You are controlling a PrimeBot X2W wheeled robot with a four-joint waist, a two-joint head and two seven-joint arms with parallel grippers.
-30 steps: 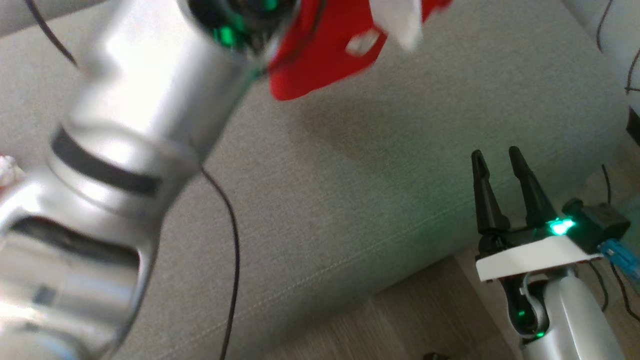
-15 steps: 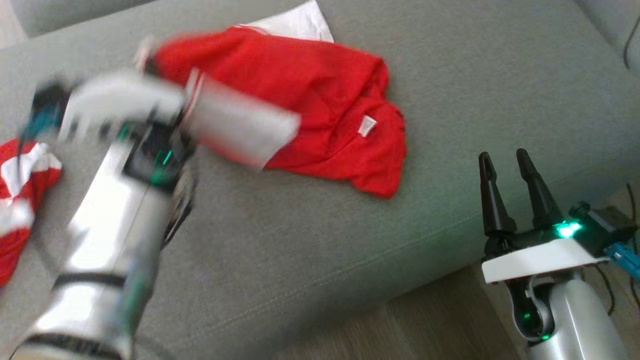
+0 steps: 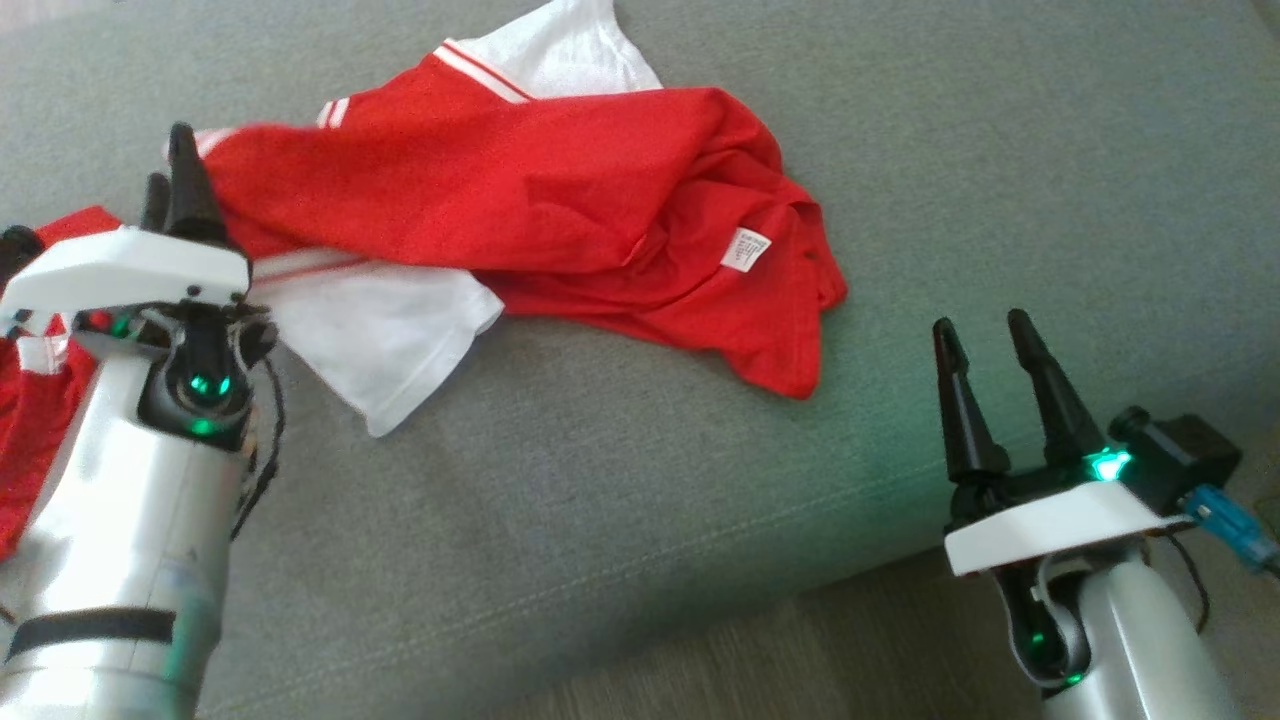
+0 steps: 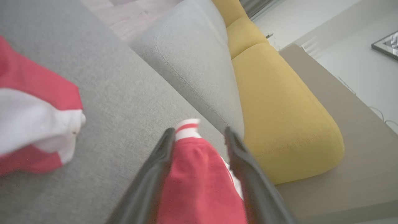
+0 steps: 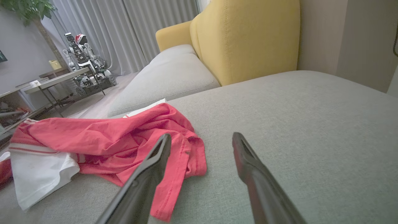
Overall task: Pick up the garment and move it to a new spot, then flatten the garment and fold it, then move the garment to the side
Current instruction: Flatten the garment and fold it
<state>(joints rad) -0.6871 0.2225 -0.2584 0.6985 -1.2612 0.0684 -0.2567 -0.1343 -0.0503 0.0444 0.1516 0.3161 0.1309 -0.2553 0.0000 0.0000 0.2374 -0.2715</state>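
Left pincer (image 3: 168, 165), at the left edge of the head view, holds its two dark fingers parted, with the striped sleeve end of the crumpled red-and-white jersey shirt (image 3: 560, 200) lying between them. That shirt sprawls across the upper middle of the grey fabric sofa seat (image 3: 620, 520). Right pincer (image 3: 982, 325) stands open at the lower right, apart from the shirt's hem, while another red-and-white cloth heap (image 3: 35, 400) lies beside the left arm, at the frame's left edge
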